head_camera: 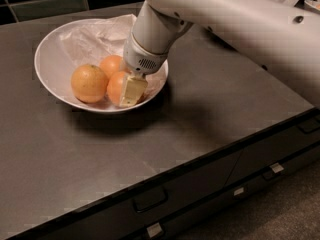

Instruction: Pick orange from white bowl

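Note:
The white bowl [50, 69], wide and shallow with crumpled white paper in it, stands at the back left of the dark counter. It holds three oranges. The deep-orange orange [115, 86] lies at the bowl's front right. A paler, yellowish orange [89, 83] lies to its left and a smaller orange [111, 64] behind it. My gripper [127, 91] reaches down into the bowl from the upper right. Its cream-coloured end is open in front of the right side of the deep-orange orange and hides part of it.
The dark counter [190, 134] extends to the right and front of the bowl. Drawers with handles [150, 200] run along its front edge. My white arm [240, 24] crosses above the counter's back right.

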Tool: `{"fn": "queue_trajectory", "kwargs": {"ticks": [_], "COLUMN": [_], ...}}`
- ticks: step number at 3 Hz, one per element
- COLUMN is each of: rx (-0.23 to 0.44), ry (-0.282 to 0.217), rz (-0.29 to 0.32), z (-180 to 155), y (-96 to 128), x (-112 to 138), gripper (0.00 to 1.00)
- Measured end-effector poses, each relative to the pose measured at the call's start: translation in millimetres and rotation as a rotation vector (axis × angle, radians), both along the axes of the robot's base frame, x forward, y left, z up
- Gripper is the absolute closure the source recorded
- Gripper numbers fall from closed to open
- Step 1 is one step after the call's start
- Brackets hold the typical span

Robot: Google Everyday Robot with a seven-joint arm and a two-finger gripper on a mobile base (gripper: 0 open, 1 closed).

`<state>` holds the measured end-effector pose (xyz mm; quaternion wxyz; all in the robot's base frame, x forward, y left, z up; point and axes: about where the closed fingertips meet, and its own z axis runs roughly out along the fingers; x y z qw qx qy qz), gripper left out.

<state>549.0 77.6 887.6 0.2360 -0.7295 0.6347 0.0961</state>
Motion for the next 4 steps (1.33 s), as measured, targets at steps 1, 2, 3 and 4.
{"fn": "queue_trajectory", "kwargs": {"ticks": [1, 2, 3, 4], "rx": [0.001, 0.002, 0.002, 0.002], "ry": [0.006, 0.007, 0.007, 0.007], "rz": [-0.013, -0.015, -0.015, -0.015], "z": [-7.6, -8.7, -8.7, -8.7], "y": [-3.8, -4.4, -4.3, -4.3], "x": [1.5, 1.7, 1.6, 1.6], "gripper": [0.36, 0.36, 0.55, 0.78]}}
